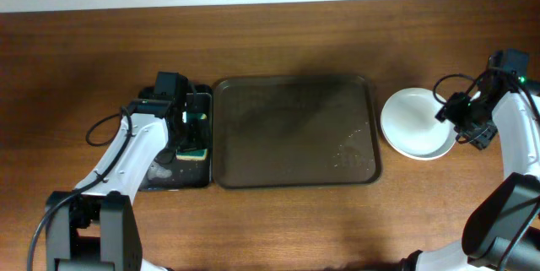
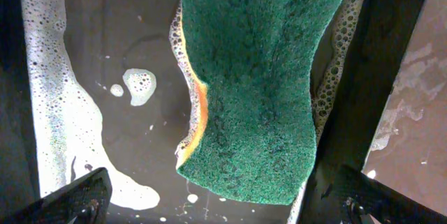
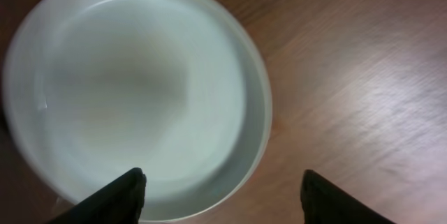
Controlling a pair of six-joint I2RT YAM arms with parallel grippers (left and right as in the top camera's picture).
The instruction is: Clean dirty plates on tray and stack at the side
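The large dark brown tray (image 1: 253, 136) lies in the middle of the table with no plates on it, only wet foam marks at its right side. White plates (image 1: 413, 123) sit in one pile on the table right of the tray; the count is not clear, and the top one looks clean in the right wrist view (image 3: 133, 91). My right gripper (image 1: 460, 119) (image 3: 223, 199) is open and empty over the pile's right rim. My left gripper (image 1: 190, 127) (image 2: 223, 203) is open and empty above a green and yellow sponge (image 2: 262, 84) (image 1: 196, 149).
The sponge lies in a narrow glossy black tray (image 1: 164, 178) left of the brown tray, with soapy water and foam (image 2: 42, 77) in it. Bare wooden table (image 3: 363, 63) surrounds the plates. A pale wall edge runs along the back.
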